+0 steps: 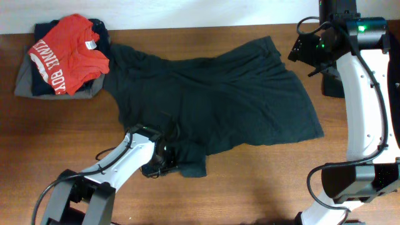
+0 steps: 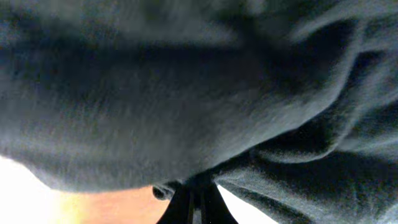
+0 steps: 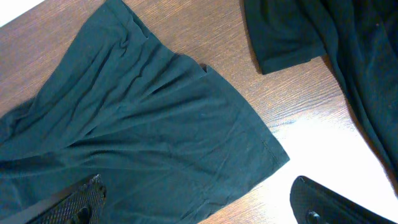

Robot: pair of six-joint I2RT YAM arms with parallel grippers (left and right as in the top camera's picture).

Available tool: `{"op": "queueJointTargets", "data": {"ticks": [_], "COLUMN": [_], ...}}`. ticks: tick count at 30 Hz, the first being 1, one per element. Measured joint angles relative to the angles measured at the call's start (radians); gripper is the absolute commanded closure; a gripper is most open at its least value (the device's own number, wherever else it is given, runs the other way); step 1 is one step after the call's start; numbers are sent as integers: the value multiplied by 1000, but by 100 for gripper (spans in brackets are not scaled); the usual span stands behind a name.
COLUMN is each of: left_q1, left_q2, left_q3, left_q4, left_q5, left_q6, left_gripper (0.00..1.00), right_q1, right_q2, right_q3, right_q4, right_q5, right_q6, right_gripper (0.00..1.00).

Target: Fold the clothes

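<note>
From above, the black T-shirt (image 1: 219, 94) lies spread in the middle of the brown wooden table (image 1: 250, 187). Its plain dark side is up. Its long way runs from 9 o'clock to 3 o'clock, tipped a little down at the 3 o'clock end. One small flap sticks out at 6 o'clock. The left gripper (image 1: 156, 164) sits right on that flap. The right gripper (image 1: 301, 51) hangs by the shirt's edge at 2 o'clock. At 10 o'clock a red tee (image 1: 69, 53) with white letters lies on a pile (image 1: 25, 84) of dark and grey clothes, touching the shirt. A white wall (image 1: 187, 12) runs along the top.

The left wrist view is very close and blurry. Dark cloth (image 2: 186, 93) fills nearly all of it. At 6 o'clock the left gripper (image 2: 196, 202) has its fingers pressed together, pinching a bunch of the shirt. A strip of table (image 2: 112, 205) glows orange beside them.

The right wrist view shows wrinkles the top view hides. The shirt (image 3: 137, 137) runs from 9 o'clock to a corner at 4 o'clock. Another dark cloth lies at 1 o'clock, with bare table (image 3: 205, 37) between. The right gripper (image 3: 199, 208) is spread wide and holds nothing.
</note>
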Motion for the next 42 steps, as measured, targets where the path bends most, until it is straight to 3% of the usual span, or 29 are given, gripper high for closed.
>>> {"op": "queueJointTargets", "data": {"ticks": [12,13,14,15,16,19,30,32,42], "left_q1": [147,155,163,169,174,182,182,182,182], "left_q2": [-120,-132,-142,-149,-150,-150,-150,-150,-150], "left_q3": [194,199,203,203,203,203,181,138,-68], "left_q4": [-378,-393,-409,-423,-441,-451,-390,-348,-168], "left_q5": [-72,-73,-74,-76,-79,-81,-83,-73,-6], "left_q6": [0,0,0,-3,2,0,0,0,5], "left_gripper": [99,92,74,45,31,6,5,11,16], "right_q1": [0,0,0,0,0,0,0,0,0], "right_q2": [0,0,0,0,0,0,0,0,0], "right_q3": [0,0,0,0,0,0,0,0,0], "right_q4": [-16,-24,-31,-38,-43,-57,-64,-64,-65], "right_q5": [0,0,0,0,0,0,0,0,0], "right_q6": [0,0,0,0,0,0,0,0,0], "right_gripper": [1,1,1,1,1,1,1,1,1]}}
